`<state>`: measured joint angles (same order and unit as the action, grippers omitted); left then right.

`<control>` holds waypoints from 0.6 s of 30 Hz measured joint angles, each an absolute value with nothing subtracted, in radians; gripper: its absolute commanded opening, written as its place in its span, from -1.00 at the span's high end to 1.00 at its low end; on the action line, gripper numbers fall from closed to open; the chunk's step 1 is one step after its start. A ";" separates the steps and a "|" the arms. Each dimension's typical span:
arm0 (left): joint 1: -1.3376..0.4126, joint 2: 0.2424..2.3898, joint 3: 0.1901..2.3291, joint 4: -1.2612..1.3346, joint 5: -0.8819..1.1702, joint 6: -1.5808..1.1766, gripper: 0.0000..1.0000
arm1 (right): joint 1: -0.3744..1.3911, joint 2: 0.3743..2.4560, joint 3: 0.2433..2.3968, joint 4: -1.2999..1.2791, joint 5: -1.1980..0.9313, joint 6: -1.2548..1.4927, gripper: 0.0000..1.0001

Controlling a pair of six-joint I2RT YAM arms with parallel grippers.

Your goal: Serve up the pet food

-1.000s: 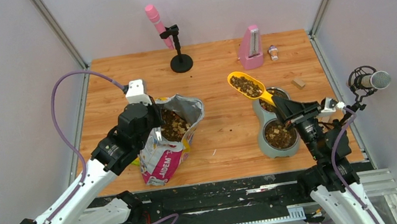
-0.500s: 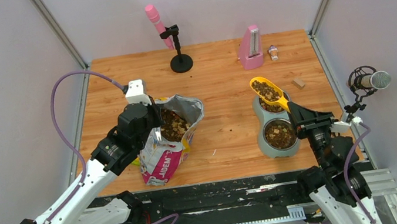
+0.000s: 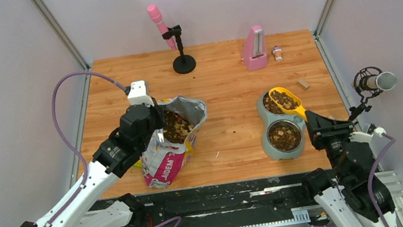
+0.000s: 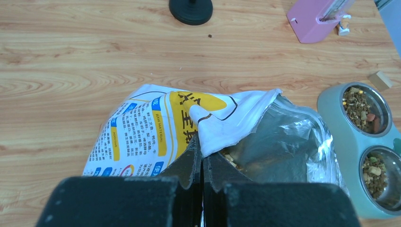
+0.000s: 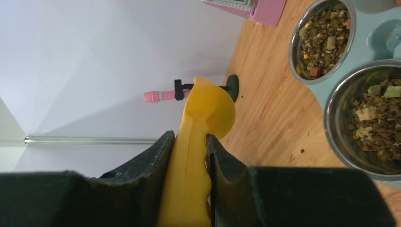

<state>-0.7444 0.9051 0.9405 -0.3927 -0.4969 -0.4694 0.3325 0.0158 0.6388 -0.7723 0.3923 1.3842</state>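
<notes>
Top external view, pet food: heaped in the yellow scoop, over the far bowl of the double feeder; more lies in both bowls and in the bag.
Right gripper: jaws clamped on the scoop handle, held level, probably so nothing spills before tipping.
Left gripper: pinched shut on the bag's lip, propping its mouth open.
Right wrist view: grip seen close; the scoop's load is hidden.
Left wrist view: shows the pinched fold that the arm hides from above.

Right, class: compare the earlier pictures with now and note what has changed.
The right hand carried the yellow scoop of pet food rightward and nearer, to above the far bowl. The left hand stays shut on the bag; bag and far bowl unmoved.
</notes>
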 measured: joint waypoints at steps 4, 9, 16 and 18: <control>-0.744 0.907 0.941 -0.392 -0.496 -0.469 1.00 | 0.332 0.016 0.690 -0.850 0.406 1.376 1.00; -0.744 0.920 0.941 -0.377 -0.490 -0.469 1.00 | 0.332 0.015 0.765 -0.960 0.419 1.374 1.00; -0.744 0.922 0.941 -0.375 -0.490 -0.469 1.00 | 0.337 0.015 0.818 -1.106 0.441 1.389 1.00; -0.744 0.923 0.941 -0.374 -0.490 -0.469 1.00 | 0.341 0.015 0.822 -1.145 0.447 1.398 1.00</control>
<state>-0.7444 0.9226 0.9405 -0.3737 -0.4900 -0.4694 0.3412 0.0154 0.8215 -1.1454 0.4465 1.3979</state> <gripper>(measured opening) 0.007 0.285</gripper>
